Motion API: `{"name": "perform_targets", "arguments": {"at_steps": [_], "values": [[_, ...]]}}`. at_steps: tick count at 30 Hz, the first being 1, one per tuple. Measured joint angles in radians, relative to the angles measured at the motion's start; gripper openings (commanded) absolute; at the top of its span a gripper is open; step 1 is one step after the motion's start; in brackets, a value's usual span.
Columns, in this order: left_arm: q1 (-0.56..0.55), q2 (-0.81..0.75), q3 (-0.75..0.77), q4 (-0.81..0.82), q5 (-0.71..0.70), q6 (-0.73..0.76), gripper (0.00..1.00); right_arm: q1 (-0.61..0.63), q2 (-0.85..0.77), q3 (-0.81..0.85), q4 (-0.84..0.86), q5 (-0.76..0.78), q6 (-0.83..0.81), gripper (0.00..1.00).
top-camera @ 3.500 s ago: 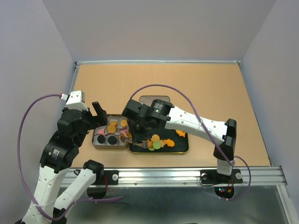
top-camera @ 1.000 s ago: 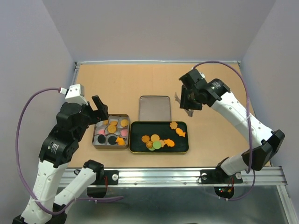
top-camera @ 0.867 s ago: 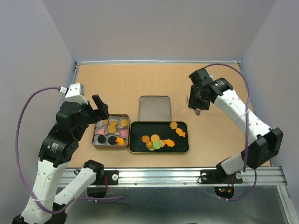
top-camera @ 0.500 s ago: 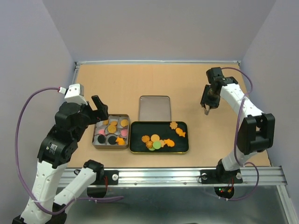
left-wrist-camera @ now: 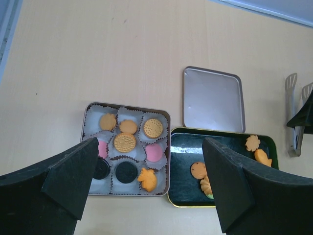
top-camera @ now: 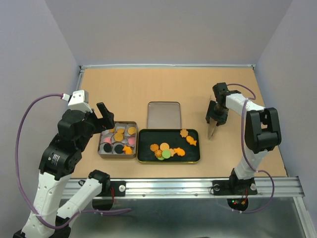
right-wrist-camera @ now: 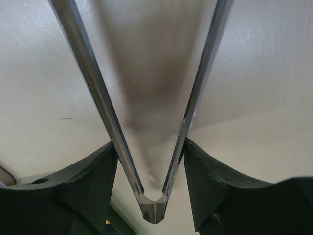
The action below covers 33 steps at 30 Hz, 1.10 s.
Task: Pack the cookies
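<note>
The tan worktop (top-camera: 148, 89) carries everything, with a robot arm at each near corner. Close to its front edge lies a black gold-rimmed tray (top-camera: 158, 136). Touching the tray's left end is a silver tin (left-wrist-camera: 84, 122) lined with white paper cups, and just behind the tray a plain metal lid (top-camera: 164, 115) lies flat. The left claw (left-wrist-camera: 149, 144) hovers above the tin, its fingers spread wide with nothing between them. Right of the tray, the right claw (right-wrist-camera: 149, 147) is clamped on metal tongs (top-camera: 211, 130), whose blades splay in a V (whether their tips touch the worktop is unclear). The cookies (left-wrist-camera: 125, 142) are split. Orange, tan, pink and black rounds and one shaped orange piece sit in the tin's cups. Orange rounds, a green one, a flower and a fish lie on the tray.
</note>
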<state>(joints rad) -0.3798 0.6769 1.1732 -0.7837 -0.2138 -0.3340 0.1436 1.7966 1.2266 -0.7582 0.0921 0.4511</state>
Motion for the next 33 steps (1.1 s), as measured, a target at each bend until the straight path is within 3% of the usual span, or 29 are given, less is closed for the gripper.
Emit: {"name": "perform_targets", "arguments": {"at_steps": [9,18,27,33], "values": [[0.0,0.0,0.0,0.0,0.0,0.0,0.99,0.0,-0.003,-0.032,0.019,0.008,0.0,1.0],[0.0,0.002,0.0,0.002,-0.007,0.0,0.99,0.0,-0.211,0.002,-0.05,0.001,-0.011,1.0],[0.0,0.012,-0.002,0.06,-0.04,0.0,0.99,0.004,-0.542,0.032,-0.008,-0.412,0.009,1.0],[0.0,0.009,-0.1,0.188,-0.116,-0.008,0.99,0.014,-0.755,-0.003,0.019,-0.524,0.047,1.0]]}}
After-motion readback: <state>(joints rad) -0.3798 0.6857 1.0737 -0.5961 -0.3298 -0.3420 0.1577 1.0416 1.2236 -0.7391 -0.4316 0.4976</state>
